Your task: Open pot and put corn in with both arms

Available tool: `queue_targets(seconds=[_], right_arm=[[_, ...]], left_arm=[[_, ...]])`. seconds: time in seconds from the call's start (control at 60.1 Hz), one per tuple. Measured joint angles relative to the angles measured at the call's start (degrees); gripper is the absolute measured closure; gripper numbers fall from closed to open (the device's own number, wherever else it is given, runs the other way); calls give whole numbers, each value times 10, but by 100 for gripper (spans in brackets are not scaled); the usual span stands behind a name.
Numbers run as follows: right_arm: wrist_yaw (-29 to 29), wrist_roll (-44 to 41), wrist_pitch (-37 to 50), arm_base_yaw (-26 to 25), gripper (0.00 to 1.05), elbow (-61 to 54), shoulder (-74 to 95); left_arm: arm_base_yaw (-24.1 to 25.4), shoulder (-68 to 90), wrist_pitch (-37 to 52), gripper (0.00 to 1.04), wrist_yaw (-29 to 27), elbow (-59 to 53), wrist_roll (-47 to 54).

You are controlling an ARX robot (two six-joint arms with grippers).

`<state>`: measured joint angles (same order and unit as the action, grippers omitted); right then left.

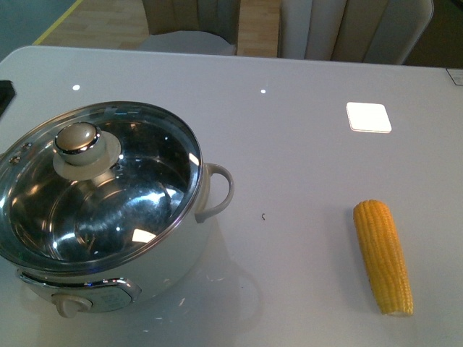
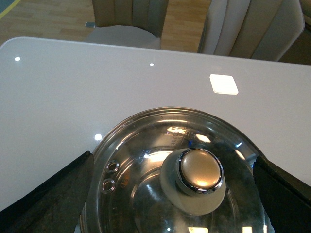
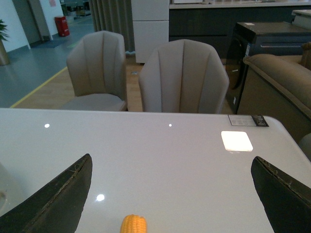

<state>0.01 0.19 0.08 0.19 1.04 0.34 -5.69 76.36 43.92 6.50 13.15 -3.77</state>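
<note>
The white pot (image 1: pixel 189 242) stands at the front left of the table, closed by a glass lid (image 1: pixel 137 199) with a round knob (image 1: pixel 78 139). Its loop handle (image 1: pixel 221 191) points right and its control knob (image 1: pixel 71 303) faces front. The yellow corn (image 1: pixel 383 254) lies on the table at the front right. Only the tip of the left gripper shows in the front view. In the left wrist view the left gripper (image 2: pixel 177 191) is open, its fingers (image 2: pixel 53 199) wide on either side of the lid knob (image 2: pixel 199 170). In the right wrist view the right gripper (image 3: pixel 172 194) is open above the table, the corn's tip (image 3: pixel 133 224) between its fingers.
A bright light patch (image 1: pixel 368 117) shows on the white table (image 1: pixel 289 166) at the back right. Beige chairs (image 1: pixel 347 29) stand behind the far edge. The black tip of the left gripper is above the table's left edge.
</note>
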Motion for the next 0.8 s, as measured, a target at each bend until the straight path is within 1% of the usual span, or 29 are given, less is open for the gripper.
queue_targets(seconds=[0.033,0.1,0.216,0.516,0.799], right_arm=[[0,0,0,0,9,0,0],[0,0,0,0,9,0,0],[0,0,0,0,9,0,0],[0,0,0,0,9,0,0],[0,0,0,0,9,0,0]], left_arm=[[-9,40,37,7,-6,2,7],[-21,94,81,7,-14,10,13],[-42,171,131,7,-31,31,26],[-85,285,163,7,-56,73,56],[-86,347,177,7,-66,109,62]])
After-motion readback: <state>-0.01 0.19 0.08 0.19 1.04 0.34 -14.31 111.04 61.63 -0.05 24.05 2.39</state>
